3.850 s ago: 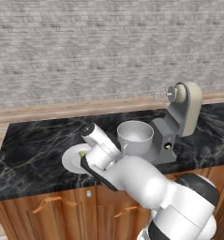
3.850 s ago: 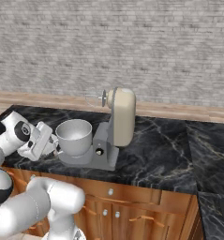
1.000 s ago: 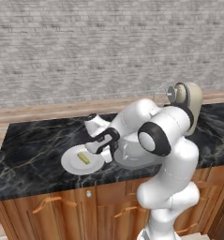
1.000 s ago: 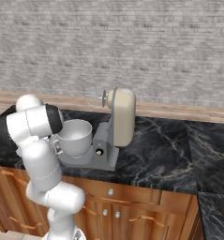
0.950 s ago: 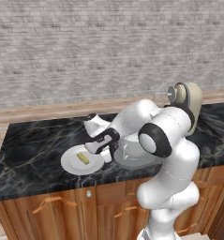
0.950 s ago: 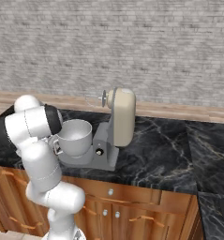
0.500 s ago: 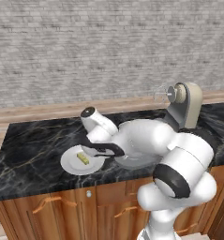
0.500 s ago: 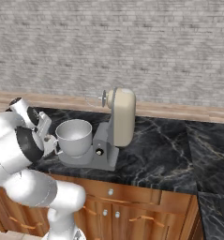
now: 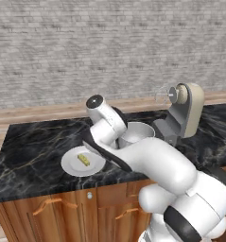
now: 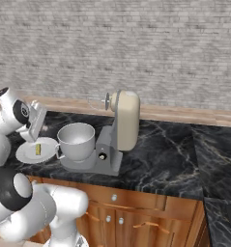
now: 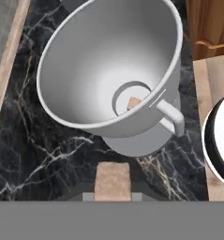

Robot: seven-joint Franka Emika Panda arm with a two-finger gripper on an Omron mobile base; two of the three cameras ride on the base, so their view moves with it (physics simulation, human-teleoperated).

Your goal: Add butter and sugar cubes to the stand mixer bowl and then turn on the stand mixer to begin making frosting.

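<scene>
While the black marble desk (image 9: pixel 34 146) carried everything, the stand mixer (image 10: pixel 119 132) stood with its head tilted back and the stand mixer bowl (image 11: pixel 108 70) on its base, one sugar cube (image 11: pixel 133 102) lying inside. Beside the bowl, the butter (image 9: pixel 83 159) lay on a white plate (image 9: pixel 72 166). Above the bowl's handle, the jaws (image 11: pixel 113 193) pinched a second tan cube (image 11: pixel 113 180).
</scene>
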